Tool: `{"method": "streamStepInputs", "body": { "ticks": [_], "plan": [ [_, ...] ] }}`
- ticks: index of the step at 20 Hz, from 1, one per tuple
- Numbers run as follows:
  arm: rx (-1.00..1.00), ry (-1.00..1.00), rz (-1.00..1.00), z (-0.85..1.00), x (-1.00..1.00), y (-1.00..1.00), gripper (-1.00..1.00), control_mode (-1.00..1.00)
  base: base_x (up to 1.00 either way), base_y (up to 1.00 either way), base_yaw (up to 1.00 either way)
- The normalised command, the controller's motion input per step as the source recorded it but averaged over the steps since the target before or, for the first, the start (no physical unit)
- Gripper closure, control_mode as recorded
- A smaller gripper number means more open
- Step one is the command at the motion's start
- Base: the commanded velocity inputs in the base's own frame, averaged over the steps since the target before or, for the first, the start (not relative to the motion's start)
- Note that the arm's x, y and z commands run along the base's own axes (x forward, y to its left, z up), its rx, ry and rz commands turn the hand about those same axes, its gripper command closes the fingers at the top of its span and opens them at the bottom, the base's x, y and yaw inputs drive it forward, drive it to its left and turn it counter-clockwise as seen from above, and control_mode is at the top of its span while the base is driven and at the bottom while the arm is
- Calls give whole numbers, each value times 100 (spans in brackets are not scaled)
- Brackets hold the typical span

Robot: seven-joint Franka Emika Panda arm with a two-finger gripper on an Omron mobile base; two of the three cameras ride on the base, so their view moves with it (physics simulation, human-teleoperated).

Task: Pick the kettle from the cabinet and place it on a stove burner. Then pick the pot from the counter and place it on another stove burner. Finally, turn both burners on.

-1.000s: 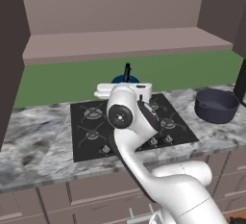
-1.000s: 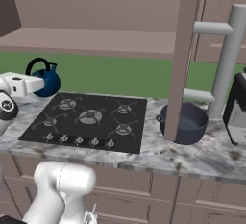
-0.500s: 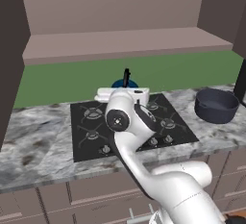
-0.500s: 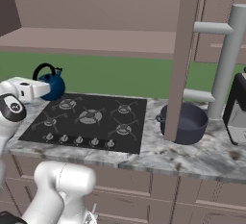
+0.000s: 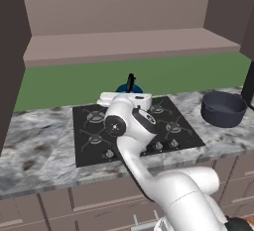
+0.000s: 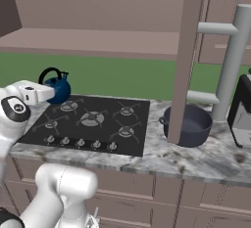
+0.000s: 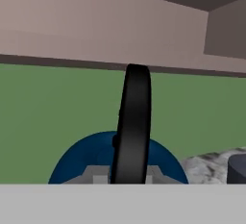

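The kettle is held at its black looped handle, high above the front part of the cooktop. In the hand view the handle is seen edge-on, rising straight ahead of the jaws, with the blue body spread to either side below it. The jaws are closed nearly all the way on that handle, so the kettle lies directly beyond the gripper, on its far side. The far left burner sits well below and farther back than the kettle; the base is clear of the grate. The coming move is judged to be carrying the kettle on, still held high, while the hand turns. The pot is on the counter, right of the cooktop, well apart from the hand.
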Motion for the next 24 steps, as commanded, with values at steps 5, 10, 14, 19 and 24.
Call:
{"method": "streamStepInputs", "body": {
  "ticks": [5, 10, 14, 19, 24],
  "plan": [
    [0, 0, -10, -12, 27, 0, 100, -100, 0, 0, 0],
    [0, 0, -11, -10, 29, 0, 100, -100, 0, 0, 0],
    [0, 0, -12, -9, 27, 0, 100, -100, 0, 0, 0],
    [0, 0, -10, -9, 27, 3, 100, -100, 0, 0, 0],
    [0, 0, -5, -11, 27, 10, 100, -100, 0, 0, 0]
  ]
}}
